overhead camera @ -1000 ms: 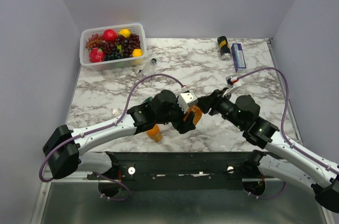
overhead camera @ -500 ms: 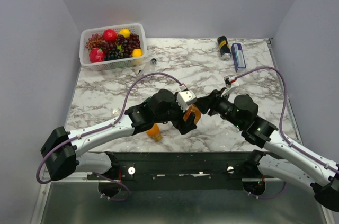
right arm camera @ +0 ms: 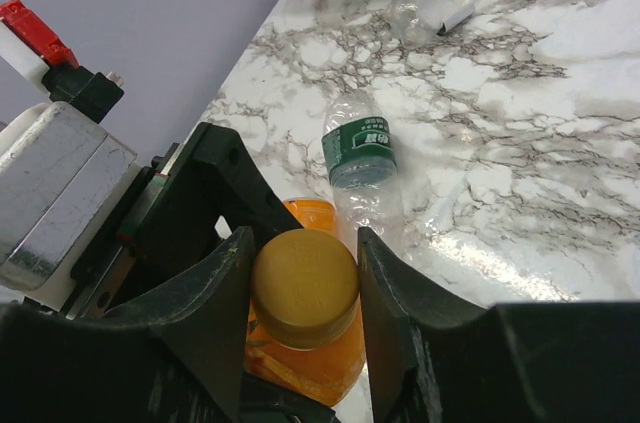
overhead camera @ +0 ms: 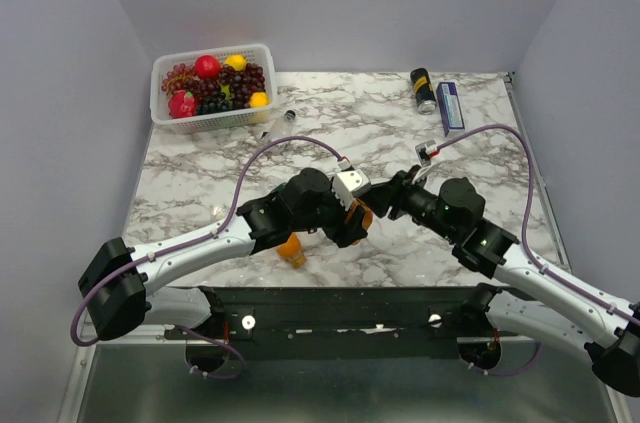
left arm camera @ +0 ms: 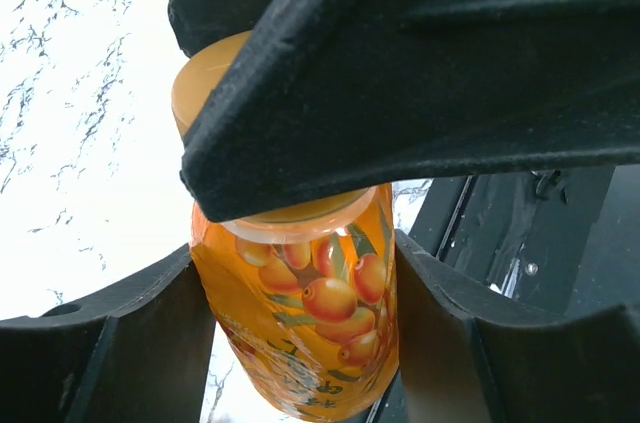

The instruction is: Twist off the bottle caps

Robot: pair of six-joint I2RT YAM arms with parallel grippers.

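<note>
1. The right gripper (right arm camera: pixel 305 293) is clamped on the orange cap (right arm camera: pixel 304 278). The left gripper (left arm camera: pixel 295 343) seems clamped on the juice bottle (left arm camera: pixel 320 303), which is held well apart from the basket (overhead camera: pixel 215 121), on its near side.
2. Unscrewing is in hand; the next move calls for twisting the cap with the bottle braced.

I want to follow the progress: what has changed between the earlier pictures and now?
The right hand, closed on the orange cap, moved slightly left with its arm, and less of the juice bottle shows from above. The left hand grips that bottle's body as before. The basket, can, box and second juice bottle stayed in place.
</note>
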